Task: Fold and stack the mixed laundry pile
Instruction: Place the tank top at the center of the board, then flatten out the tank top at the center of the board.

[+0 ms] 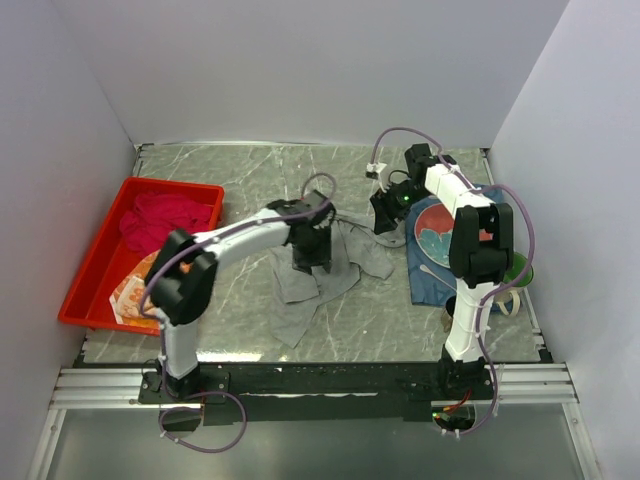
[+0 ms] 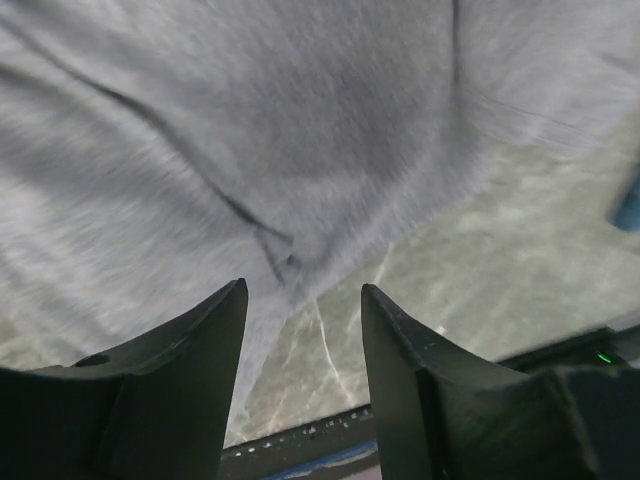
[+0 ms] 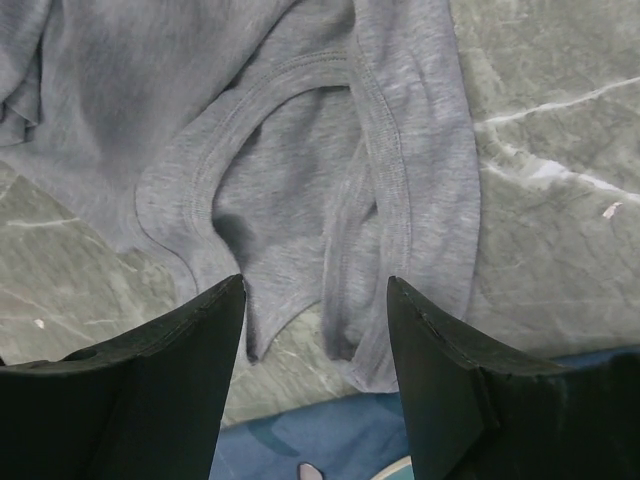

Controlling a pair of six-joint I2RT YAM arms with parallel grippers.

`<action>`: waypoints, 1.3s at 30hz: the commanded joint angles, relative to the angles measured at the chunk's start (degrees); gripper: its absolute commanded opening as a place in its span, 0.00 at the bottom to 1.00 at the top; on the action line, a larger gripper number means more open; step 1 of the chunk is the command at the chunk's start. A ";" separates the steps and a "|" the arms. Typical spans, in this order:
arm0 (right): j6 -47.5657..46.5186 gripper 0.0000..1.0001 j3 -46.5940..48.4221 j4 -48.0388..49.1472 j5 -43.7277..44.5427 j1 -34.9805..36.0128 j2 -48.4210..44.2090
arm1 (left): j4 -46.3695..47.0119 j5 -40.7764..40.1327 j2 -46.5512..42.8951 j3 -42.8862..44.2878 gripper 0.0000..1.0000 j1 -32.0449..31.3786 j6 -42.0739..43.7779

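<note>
Grey garment [image 1: 300, 300] on the table [image 1: 390, 315], left claw [image 2: 300, 292] and right claw [image 3: 315, 285] over it, both agape (empty).

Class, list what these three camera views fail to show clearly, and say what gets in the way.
- Top view: the left arm covers the middle of the grey garment and part of the orange-and-white cloth, whose pattern is too small to read.
- Left wrist view: the grey garment is blurred, and its seams smear.
- Right wrist view: the blue placemat is cut off by the bottom edge and the fingers of the right gripper.
</note>
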 commanded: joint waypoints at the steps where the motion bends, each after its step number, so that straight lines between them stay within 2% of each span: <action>1: 1.46 0.66 -0.15 -0.06 -1.49 0.33 -1.01 | -11.34 -6.26 6.30 8.05 0.54 -4.16 -0.88; 12: 1.20 0.66 -1.65 0.12 -1.23 0.33 -1.71 | -18.11 -12.32 14.21 14.48 0.42 -6.63 1.05; 15: 1.11 0.66 -1.65 -0.06 -1.14 0.33 -1.63 | -18.81 -13.29 14.57 15.27 0.32 -6.71 1.05; 16: 0.94 0.66 -1.57 -0.14 -1.14 0.33 -1.63 | -18.99 -13.64 14.57 15.27 0.25 -6.71 1.14; 18: 0.50 0.66 -1.57 -0.41 -1.05 0.33 -1.63 | -18.99 -13.56 14.48 15.01 0.20 -6.71 1.32; 19: 0.32 0.66 -1.57 -0.41 -0.70 0.25 -1.71 | -19.08 -13.56 14.39 14.92 0.13 -6.71 1.49; 22: -2.31 0.66 -1.48 -1.20 0.00 0.42 -2.33 | -19.34 -13.91 12.99 14.48 0.01 -6.80 1.67; 26: -10.29 0.68 -0.86 -2.43 2.89 0.33 -2.33 | -19.87 -13.74 8.26 12.64 0.01 -6.54 2.72; 32: -10.40 0.68 3.70 -2.08 8.88 0.59 2.23 | -18.64 -11.98 2.54 7.63 0.01 -4.61 2.37; 39: -9.00 0.66 3.00 1.87 12.83 3.23 5.22 | -16.36 -10.04 -1.69 4.46 0.01 -1.62 1.49</action>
